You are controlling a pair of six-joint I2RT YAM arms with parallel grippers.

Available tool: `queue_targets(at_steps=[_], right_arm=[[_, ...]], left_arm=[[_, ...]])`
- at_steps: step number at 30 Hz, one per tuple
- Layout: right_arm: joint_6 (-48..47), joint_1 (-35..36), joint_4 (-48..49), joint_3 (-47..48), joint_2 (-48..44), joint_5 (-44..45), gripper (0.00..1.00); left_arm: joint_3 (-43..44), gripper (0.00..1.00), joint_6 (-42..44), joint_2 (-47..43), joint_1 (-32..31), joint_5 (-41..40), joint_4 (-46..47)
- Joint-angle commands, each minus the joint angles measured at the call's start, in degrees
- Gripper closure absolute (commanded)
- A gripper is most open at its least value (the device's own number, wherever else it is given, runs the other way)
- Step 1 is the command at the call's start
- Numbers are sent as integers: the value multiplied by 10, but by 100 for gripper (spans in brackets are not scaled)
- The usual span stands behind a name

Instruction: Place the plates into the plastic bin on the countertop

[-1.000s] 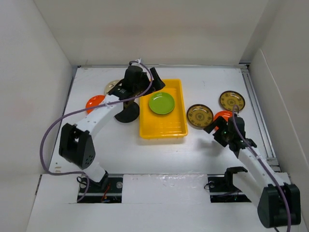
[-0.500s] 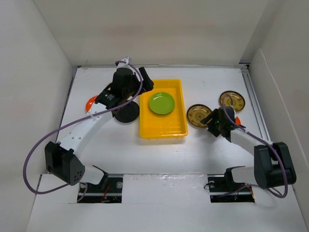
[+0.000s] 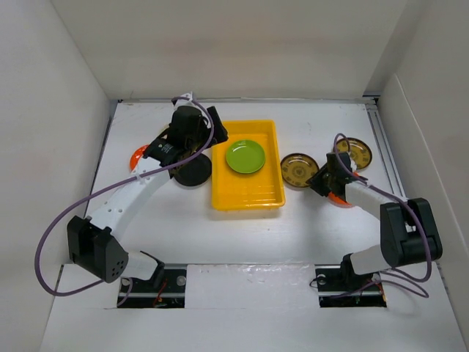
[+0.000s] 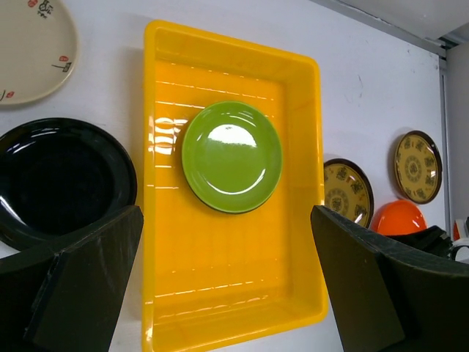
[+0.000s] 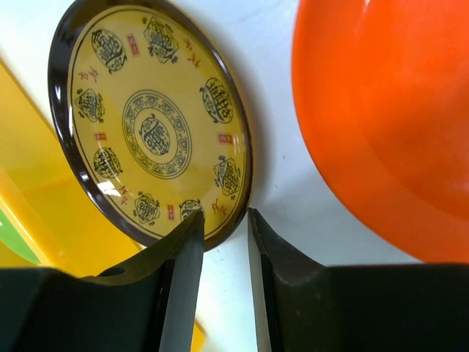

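Note:
The yellow plastic bin [image 3: 248, 194] sits mid-countertop with a lime green plate [image 3: 245, 156] in it. My left gripper [image 4: 227, 293] hovers wide open and empty above the bin [image 4: 220, 293], a black plate [image 4: 62, 183] and a beige plate [image 4: 29, 51] to its left. My right gripper [image 5: 223, 213] is low at the near rim of a gold-patterned plate [image 5: 146, 125]: one finger lies over the plate, the other just outside its rim, with a narrow gap between them. An orange plate [image 5: 388, 125] lies right beside it. A second gold-patterned plate [image 3: 352, 152] lies farther back.
Another orange plate [image 3: 138, 156] peeks out behind the left arm near the left wall. The bin's right wall [image 5: 44, 213] is close to the gold-patterned plate. White walls enclose the countertop [image 3: 293, 227] on three sides.
My right arm reached forward and left to the gold-patterned plate, and its jaws narrowed around the rim. My left arm drew back to the left, still open.

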Motion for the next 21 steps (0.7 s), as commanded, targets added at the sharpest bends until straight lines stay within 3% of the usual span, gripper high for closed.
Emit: queue_targets(at_steps=[1,5,7,12,17,21], right_arm=[[-1,7,-17,36,14,13,65],[-7,7,-32,65,34,7,63],[-29,0,-32,81,60,-5,50],[-61,-17,-58,153,125,-33,49],[-61,-17,-58,165,132,-27,69],[-66,-28,-71,179,145,-27,91]], left_arm=[[23,0,5,-29,15,-7,-9],[17,0,-1,-35,21,-10,-9],[17,0,-1,-35,21,-10,-9],[28,0,-1,-21,21,-5,-14],[28,0,-1,-16,21,-10,-14],[23,0,-1,-16,21,-17,-14]])
